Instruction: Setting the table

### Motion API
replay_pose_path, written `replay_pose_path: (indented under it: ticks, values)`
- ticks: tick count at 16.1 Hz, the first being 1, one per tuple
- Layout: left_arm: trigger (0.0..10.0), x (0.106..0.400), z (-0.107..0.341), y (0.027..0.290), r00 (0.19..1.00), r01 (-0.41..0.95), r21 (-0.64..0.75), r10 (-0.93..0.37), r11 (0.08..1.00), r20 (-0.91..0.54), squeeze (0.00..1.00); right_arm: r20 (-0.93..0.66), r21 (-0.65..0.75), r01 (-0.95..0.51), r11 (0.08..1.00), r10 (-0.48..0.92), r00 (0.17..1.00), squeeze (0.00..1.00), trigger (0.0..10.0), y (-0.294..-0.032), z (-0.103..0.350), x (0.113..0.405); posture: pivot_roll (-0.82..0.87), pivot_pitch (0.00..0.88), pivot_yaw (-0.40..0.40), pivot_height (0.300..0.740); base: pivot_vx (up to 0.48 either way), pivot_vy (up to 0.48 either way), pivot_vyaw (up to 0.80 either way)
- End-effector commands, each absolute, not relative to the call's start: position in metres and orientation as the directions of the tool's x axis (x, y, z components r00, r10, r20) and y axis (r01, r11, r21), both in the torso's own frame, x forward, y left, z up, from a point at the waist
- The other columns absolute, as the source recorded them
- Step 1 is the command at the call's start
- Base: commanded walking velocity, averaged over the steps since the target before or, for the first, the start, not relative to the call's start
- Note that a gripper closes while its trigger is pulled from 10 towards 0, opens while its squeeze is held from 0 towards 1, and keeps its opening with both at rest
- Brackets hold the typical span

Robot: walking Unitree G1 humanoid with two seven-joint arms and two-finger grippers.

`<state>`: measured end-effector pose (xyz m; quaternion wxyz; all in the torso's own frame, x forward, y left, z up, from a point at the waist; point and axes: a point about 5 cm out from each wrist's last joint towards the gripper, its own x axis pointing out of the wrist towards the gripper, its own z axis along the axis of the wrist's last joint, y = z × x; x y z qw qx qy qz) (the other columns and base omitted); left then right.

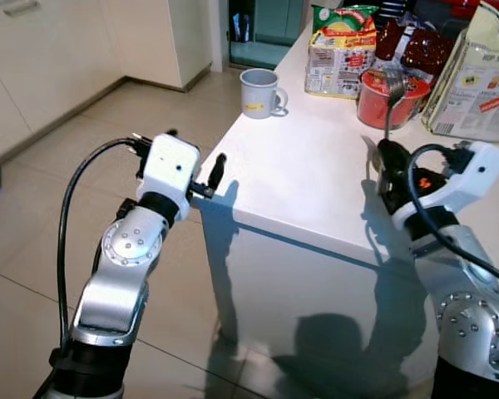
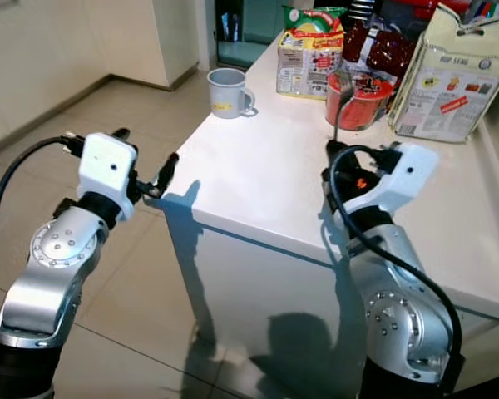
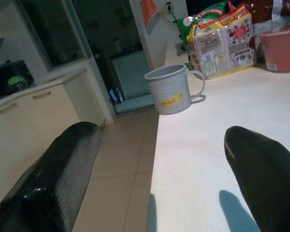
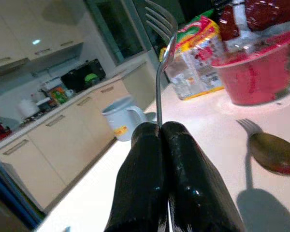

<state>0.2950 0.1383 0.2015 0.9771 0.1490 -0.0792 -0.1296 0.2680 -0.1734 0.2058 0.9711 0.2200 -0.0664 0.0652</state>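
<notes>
We see a fork (image 4: 160, 58), slim bright metal w/ four tines and a thin straight handle, standing upright, tines up. Our right gripper (image 4: 160, 128) has its two black fingers pressed together on the lower handle, so it's clamped on the fork. The fork is held above the white table (image 1: 316, 174), over its near right part, not touching the top.

On the table just past the fork lies a spoon (image 4: 273, 152), bowl reddish-brown and shiny, beside the fork's shadow. Further back on the table: a red bowl (image 1: 391, 98) w/ a clear wrap, a snack packet (image 1: 341, 51) w/ green & yellow print, dark red bags behind the bowl, and a big cream carton (image 1: 482, 79) at the far right edge. A pale grey mug (image 1: 259, 92) w/ a yellow label sits near the table's far left edge, handle toward the packet.

Our left gripper (image 3: 159, 159) is at the table's near left corner, fingers wide apart, nothing between them; one finger over the floor tiles, the other over the tabletop. Cream cabinets (image 1: 58, 58) stand well left of the table.
</notes>
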Motion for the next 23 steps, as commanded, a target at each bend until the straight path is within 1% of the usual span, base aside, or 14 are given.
replay_pose_path:
  ticks: [1,3,5,7,10,13,17,23]
  values:
    - [10.0,0.295,0.201,0.14,0.958,0.226,0.3,-0.267,0.927,0.105,0.0,0.172,0.398,-0.135,0.907,0.071,0.983,0.0,10.0,-0.176,0.208,0.266,-0.05,0.0,0.047,0.74,0.0,0.0,0.0]
    - [10.0,0.294,0.2,0.134,0.949,0.256,0.318,-0.301,0.913,0.099,0.0,0.157,0.394,-0.107,0.913,0.048,0.986,0.0,10.0,-0.174,0.203,0.263,-0.04,0.0,0.048,0.74,-0.12,0.0,0.0]
    - [10.0,0.302,0.203,0.133,0.951,0.241,0.312,-0.287,0.919,0.113,0.0,0.15,0.415,-0.093,0.905,0.033,0.988,0.0,10.0,-0.164,0.201,0.271,-0.04,0.0,0.049,0.74,-0.281,0.0,0.0]
    - [10.0,0.3,0.201,0.133,0.95,0.249,0.321,-0.295,0.914,0.104,0.0,0.152,0.412,-0.102,0.906,0.042,0.987,0.0,10.0,-0.16,0.201,0.272,-0.03,0.0,0.039,0.74,-0.328,0.0,0.0]
    - [10.0,0.298,0.199,0.136,0.96,0.219,0.294,-0.26,0.93,0.108,0.0,0.137,0.397,-0.088,0.914,0.036,0.99,0.0,10.0,-0.159,0.196,0.275,-0.02,0.0,0.018,0.74,-0.349,0.0,0.0]
    - [10.0,0.3,0.199,0.138,0.964,0.204,0.3,-0.245,0.932,0.106,0.0,0.139,0.39,-0.072,0.918,0.019,0.99,0.0,10.0,-0.16,0.197,0.279,-0.03,0.0,0.021,0.74,-0.356,0.0,0.0]
    - [10.0,0.301,0.199,0.135,0.961,0.211,0.309,-0.254,0.927,0.107,0.0,0.133,0.392,-0.05,0.919,-0.003,0.991,0.0,10.0,-0.163,0.196,0.278,-0.01,0.0,0.016,0.74,-0.335,0.0,0.0]
    - [10.0,0.301,0.197,0.135,0.967,0.191,0.31,-0.233,0.931,0.104,0.0,0.112,0.372,-0.056,0.927,0.015,0.994,0.0,10.0,-0.16,0.193,0.279,-0.01,0.0,0.006,0.74,0.0,0.0,0.0]
